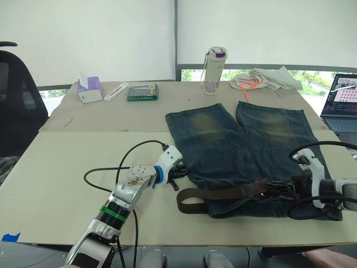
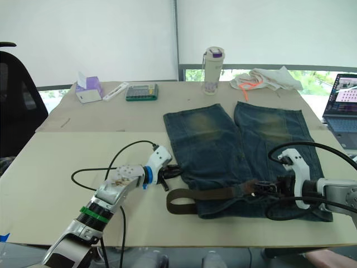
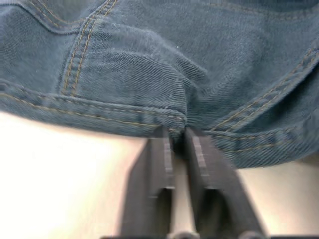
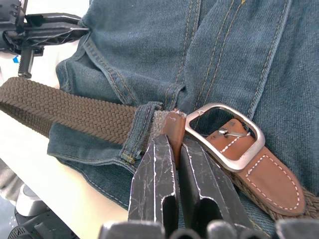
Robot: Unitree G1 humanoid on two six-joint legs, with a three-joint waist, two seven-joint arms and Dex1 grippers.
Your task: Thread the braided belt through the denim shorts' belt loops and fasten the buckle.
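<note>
The denim shorts [image 1: 223,139] lie flat on the table, waistband toward me. The braided belt [image 1: 217,194] runs along the waistband, and a brown bend of it sticks out past the shorts' left edge. My left gripper [image 3: 179,135] is shut on the denim edge at the shorts' left side. My right gripper [image 4: 173,142] is shut on the belt's leather tip, right beside the silver buckle [image 4: 225,135]. The braided strap passes under one belt loop [image 4: 137,130] just left of that grip. The left gripper [image 4: 42,27] also appears far off in the right wrist view.
At the back of the table [image 1: 67,167] stand a bottle [image 1: 213,70], a white cloth with orange cord [image 1: 262,78], a tissue box [image 1: 90,89] and a calculator [image 1: 143,91]. A laptop [image 1: 345,100] sits at the right, a black chair [image 1: 14,100] at the left.
</note>
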